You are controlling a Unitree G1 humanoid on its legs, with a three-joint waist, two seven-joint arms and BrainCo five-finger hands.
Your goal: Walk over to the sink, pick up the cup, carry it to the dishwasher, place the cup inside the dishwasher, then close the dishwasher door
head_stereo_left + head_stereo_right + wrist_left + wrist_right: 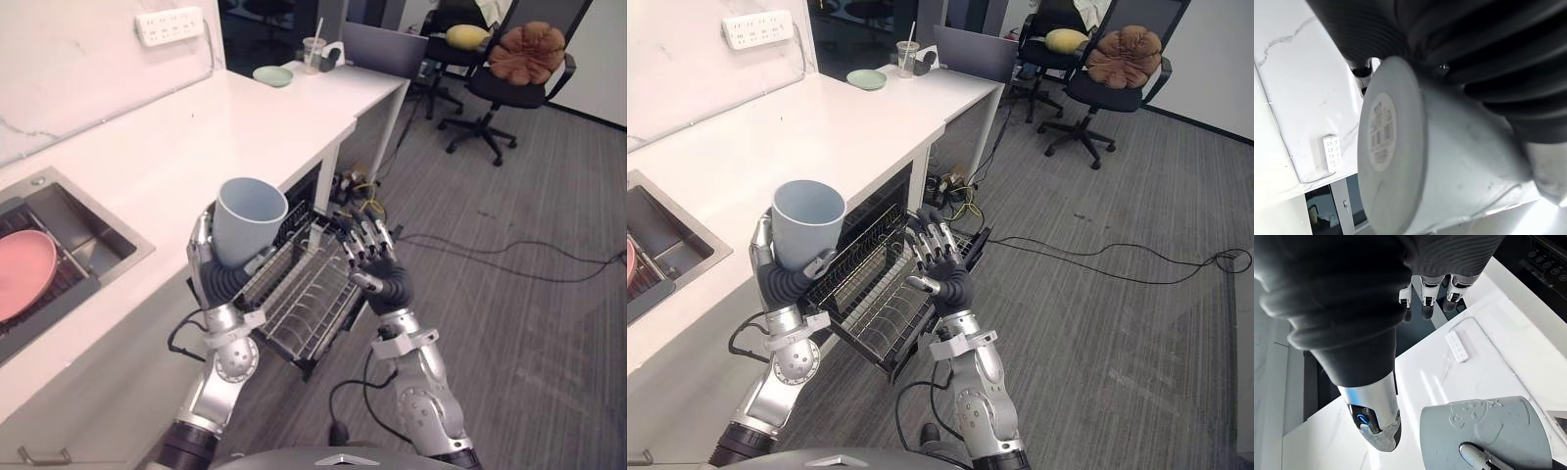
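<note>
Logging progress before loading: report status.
Left hand shut on cup, upright. Right hand open, by rack. Rack out, nothing in the way.

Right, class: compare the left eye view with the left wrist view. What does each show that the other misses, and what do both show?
Left eye view: the rack, the open right hand near it, the sink holding a pink plate. Left wrist view: the cup from beneath, a label on its base. Both: the cup in the left hand, and the wall's power strip.
</note>
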